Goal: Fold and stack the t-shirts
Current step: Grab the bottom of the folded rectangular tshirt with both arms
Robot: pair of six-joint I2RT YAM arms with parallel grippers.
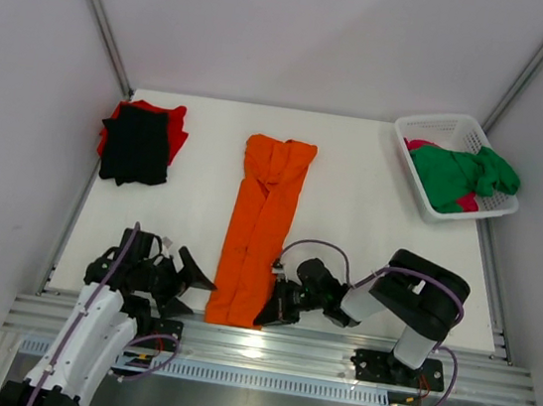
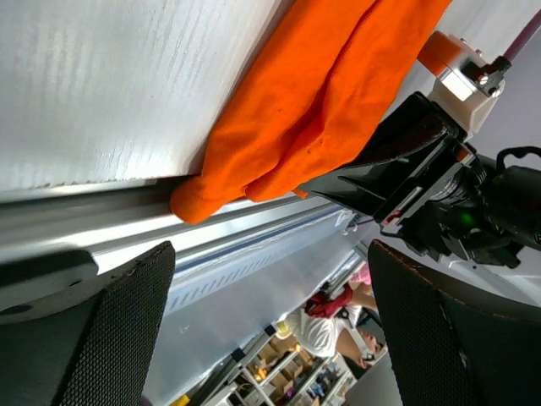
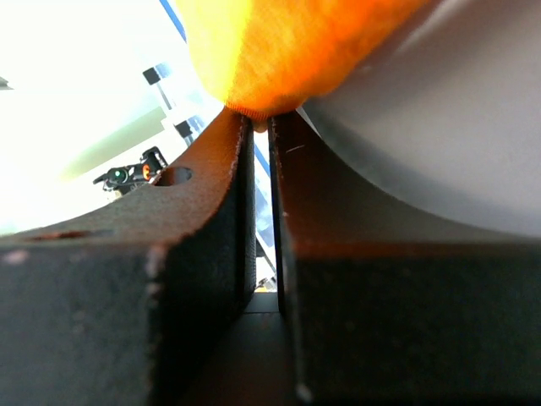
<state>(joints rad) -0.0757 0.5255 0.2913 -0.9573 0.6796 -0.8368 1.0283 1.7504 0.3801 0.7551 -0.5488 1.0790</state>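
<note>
Tabletop in white carries all things. On its middle lies the orange t-shirt, folded into one long strip from the far side to the near edge, where its hem reaches a little over the metal rail. At the far right stands the white basket with the green t-shirt and the pink t-shirt inside, not yet folded. At the far left the black t-shirt lies folded on the red t-shirt.

The right gripper has its jaws pressed together on the near right corner of the orange hem. The bite looks shallow, only at the tips. The left gripper has jaws wide and empty, near the near left corner, not touching it.

Risk, in my judgement: when the right arm lifts, the thin hem can slip out from the tips. If only one corner rises, the strip can twist and its fold can open.

Readable writing, labels or brands I find none.
</note>
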